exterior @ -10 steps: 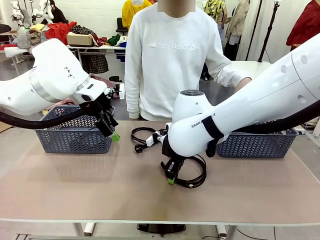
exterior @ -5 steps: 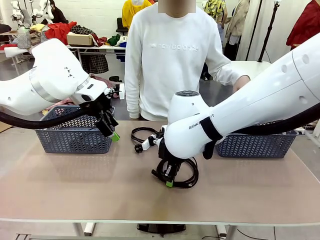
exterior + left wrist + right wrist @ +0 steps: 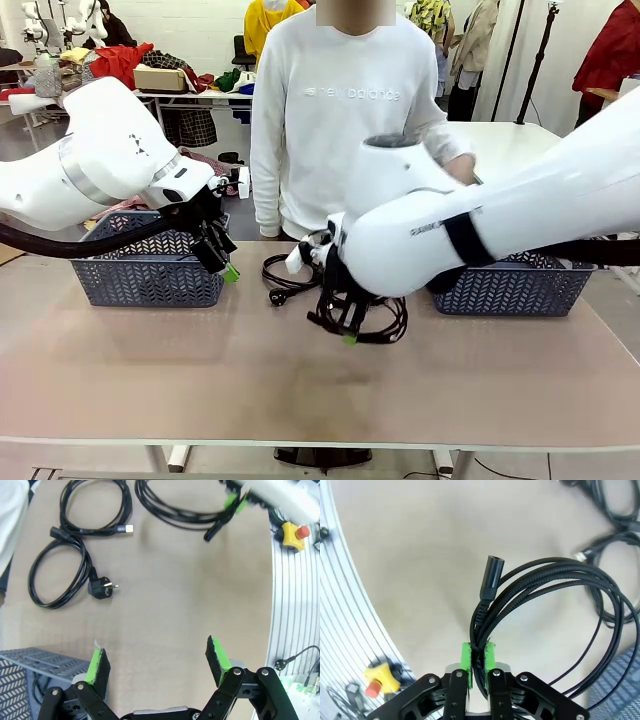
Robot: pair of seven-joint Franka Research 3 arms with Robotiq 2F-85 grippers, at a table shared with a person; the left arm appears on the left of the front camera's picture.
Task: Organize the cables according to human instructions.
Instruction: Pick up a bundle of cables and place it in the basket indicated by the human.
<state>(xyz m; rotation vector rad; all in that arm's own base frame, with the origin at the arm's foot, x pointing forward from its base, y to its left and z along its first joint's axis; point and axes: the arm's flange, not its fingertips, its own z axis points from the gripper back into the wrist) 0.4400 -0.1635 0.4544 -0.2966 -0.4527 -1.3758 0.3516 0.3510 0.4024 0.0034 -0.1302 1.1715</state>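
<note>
One coiled cable [image 3: 517, 587] hangs pinched in my right gripper [image 3: 478, 652]; two loose cables [image 3: 283, 268] wait at its ten o'clock; my left gripper [image 3: 156, 652] is spread, empty.

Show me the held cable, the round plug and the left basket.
held cable [image 3: 482, 625], right wrist view, braided strands
round plug [image 3: 99, 589], left wrist view, its head
left basket [image 3: 150, 283], front view, front wall

My black right tool [image 3: 478, 649] has bright green pads [image 3: 465, 656], and so does my black left tool [image 3: 156, 650]. The braided coiled cable [image 3: 487, 605] is black, the smooth surface [image 3: 200, 370] beige, and the plastic lattice basket [image 3: 150, 278] blue-grey in a herringbone pattern.
</note>
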